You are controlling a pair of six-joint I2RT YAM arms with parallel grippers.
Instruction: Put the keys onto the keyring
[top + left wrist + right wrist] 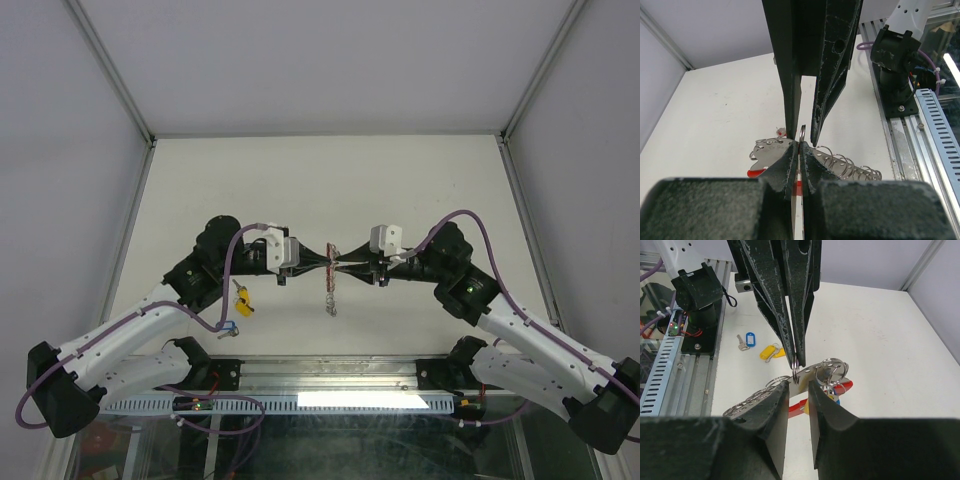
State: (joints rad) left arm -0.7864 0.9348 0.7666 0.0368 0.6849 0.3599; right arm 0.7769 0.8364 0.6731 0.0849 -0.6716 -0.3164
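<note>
Two pincers meet mid-air: left pincer (799, 150) clamped on one ring of the keyring (813, 371), right pincer (797, 389) apart, straddling that ring. Risk: the thin pinch slips and the keyring drops. Beyond, yellow-tag key (771, 351) and blue-tag key (750, 339) lie loose on white desk (420, 180); pale walls around.

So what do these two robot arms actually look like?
Each one, left arm and right arm, has white segments joined by chunky black joints, with a purple cable looping alongside. The fingers are long, black, tapering wedges with a rough surface.
</note>
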